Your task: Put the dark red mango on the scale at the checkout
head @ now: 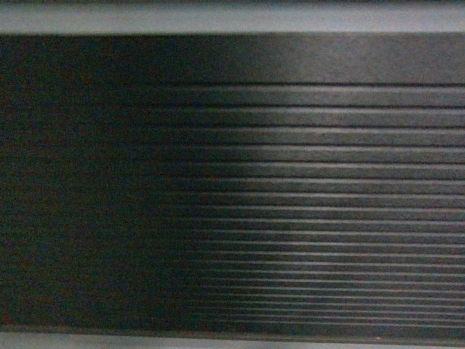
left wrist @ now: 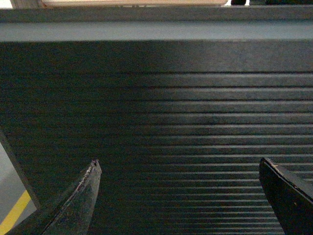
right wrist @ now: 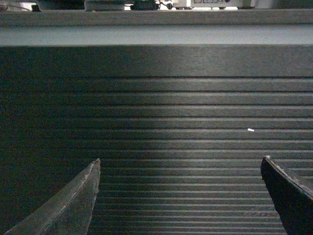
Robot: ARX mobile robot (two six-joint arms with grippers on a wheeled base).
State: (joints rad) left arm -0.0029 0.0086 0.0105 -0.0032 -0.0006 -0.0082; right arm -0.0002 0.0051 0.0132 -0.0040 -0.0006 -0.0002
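Observation:
The checkout (head: 290,182) fills the head view as a dark front of horizontal ribbed slats under a grey top edge. Both wrist views face the same slatted checkout front (left wrist: 186,112) (right wrist: 186,122) from close by. My left gripper (left wrist: 179,161) is open, its two dark fingers wide apart with nothing between them. My right gripper (right wrist: 180,160) is open too, and empty. The dark red mango is out of view. The scale is out of view. Neither gripper shows in the head view.
A strip of grey floor with a yellow line (left wrist: 14,213) shows past the counter's left corner in the left wrist view. Above the counter's edge, a pale flat thing (left wrist: 132,2) and some equipment (right wrist: 205,3) peek in. A grey plinth (head: 218,342) runs along the bottom.

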